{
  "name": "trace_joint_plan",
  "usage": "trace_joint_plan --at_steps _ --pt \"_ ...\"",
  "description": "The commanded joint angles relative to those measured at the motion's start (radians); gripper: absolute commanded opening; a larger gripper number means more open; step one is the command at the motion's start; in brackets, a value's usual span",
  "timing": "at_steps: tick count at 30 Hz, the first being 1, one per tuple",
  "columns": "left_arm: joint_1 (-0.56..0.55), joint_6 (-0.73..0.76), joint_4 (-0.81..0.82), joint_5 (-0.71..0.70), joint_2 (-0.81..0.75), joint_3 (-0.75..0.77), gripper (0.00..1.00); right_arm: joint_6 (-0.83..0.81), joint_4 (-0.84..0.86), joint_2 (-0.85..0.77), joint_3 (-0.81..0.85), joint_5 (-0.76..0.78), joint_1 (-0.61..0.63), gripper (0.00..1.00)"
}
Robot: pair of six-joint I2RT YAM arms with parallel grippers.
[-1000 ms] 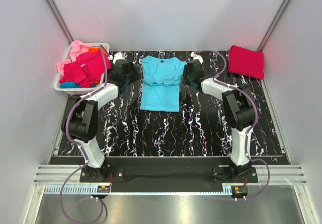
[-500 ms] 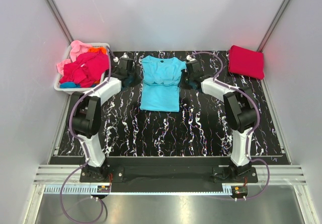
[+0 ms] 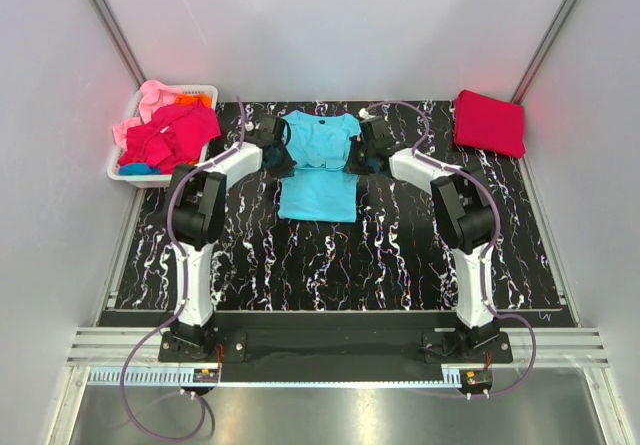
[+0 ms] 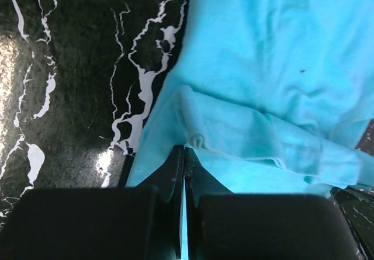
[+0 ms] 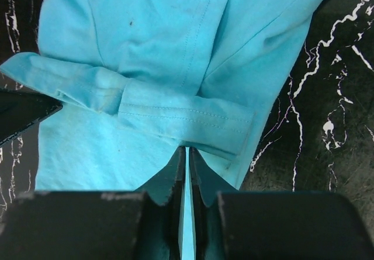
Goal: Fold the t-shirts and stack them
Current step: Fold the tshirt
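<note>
A turquoise t-shirt (image 3: 320,165) lies flat at the back middle of the black marbled table, its sleeves folded inward across the chest. My left gripper (image 3: 283,152) is at its left edge, shut and pinching the cloth just below the folded sleeve (image 4: 184,149). On the opposite edge my right gripper (image 3: 355,155) is shut on the turquoise t-shirt (image 5: 146,49) under the sleeve hem (image 5: 187,149). A folded crimson t-shirt (image 3: 489,122) rests at the back right corner. Several more t-shirts (image 3: 170,135), red, pink and orange, are heaped in a basket.
The white slotted basket (image 3: 120,173) stands off the table's back left corner, close to the left arm. Grey walls close in on both sides and behind. The near half of the marbled table (image 3: 330,265) shows between the two arm bases.
Both grippers have swung inward from beside the shirt onto its left and right edges and gone from open to shut on the cloth. The shirt's sides look slightly drawn in.
</note>
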Motion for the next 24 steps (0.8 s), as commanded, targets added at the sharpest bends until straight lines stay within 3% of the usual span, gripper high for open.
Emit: trace_joint_plan --at_steps 1,8,16,19,20,24 --pt "0.001 -0.026 -0.018 -0.021 0.024 0.080 0.00 -0.008 -0.004 0.018 0.057 -0.033 0.006 0.11" --pt "0.001 -0.020 -0.016 -0.006 0.093 0.160 0.00 -0.025 -0.004 0.058 0.093 -0.048 0.006 0.10" --pt "0.001 -0.006 0.160 -0.003 0.108 0.167 0.00 -0.075 -0.004 0.071 0.134 0.001 0.006 0.09" --pt "-0.002 0.028 0.319 -0.017 0.056 0.075 0.00 -0.094 -0.003 0.077 0.160 0.061 0.006 0.09" --pt "-0.011 0.041 0.466 -0.029 0.032 0.029 0.00 -0.094 -0.003 0.081 0.171 0.082 0.007 0.09" --pt "-0.034 0.143 0.662 -0.104 -0.054 -0.102 0.00 -0.114 -0.004 0.094 0.223 0.167 0.004 0.10"
